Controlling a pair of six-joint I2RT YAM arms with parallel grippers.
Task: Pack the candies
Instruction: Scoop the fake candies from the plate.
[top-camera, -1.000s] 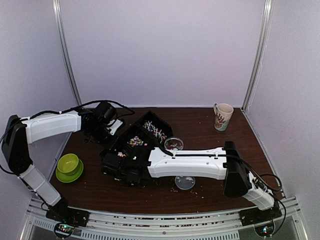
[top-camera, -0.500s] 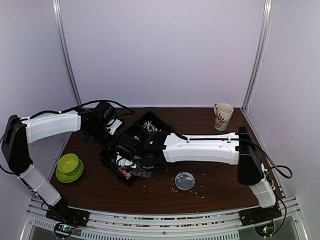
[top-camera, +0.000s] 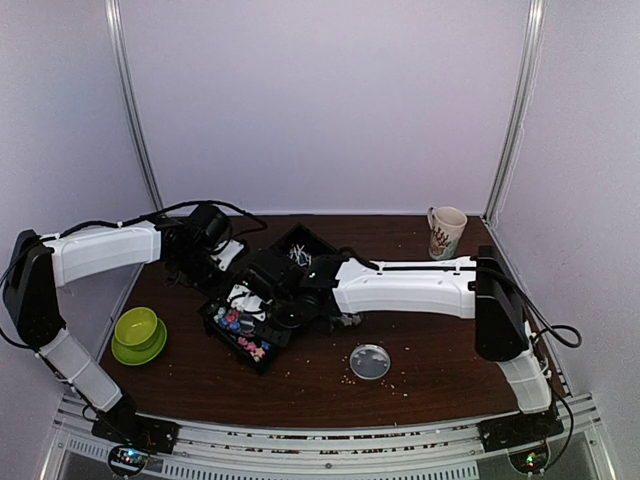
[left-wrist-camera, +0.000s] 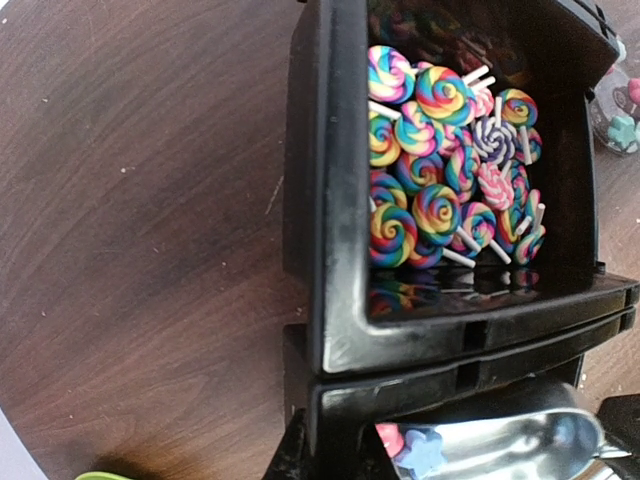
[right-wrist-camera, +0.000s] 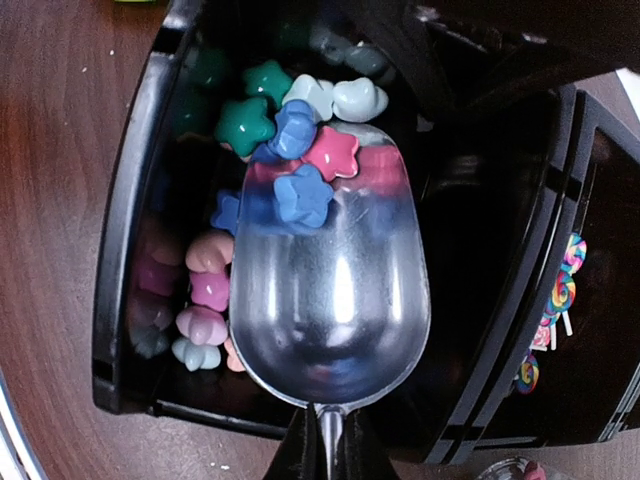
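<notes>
The scoop (right-wrist-camera: 330, 290) has swung over the tray (right-wrist-camera: 128, 210), candies (right-wrist-camera: 300, 195) aboard, right fingers (right-wrist-camera: 298, 458) clamped on its handle; left fingers (left-wrist-camera: 288, 462) unclear.

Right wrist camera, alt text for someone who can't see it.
A metal scoop with blue and pink star candies at its tip hangs over a black tray compartment of more sweets. Lollipops show in the next compartment.

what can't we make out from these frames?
- Left hand: left wrist view, black fingers blend into the black tray wall at the bottom edge; grip unclear.
- Tray's middle compartments: top view, the right arm covers them.
- Clear dish: left wrist view, cut by the right edge; contents uncountable.
- Scoop handle: right wrist view, runs off the bottom edge inside the right hand.
</notes>
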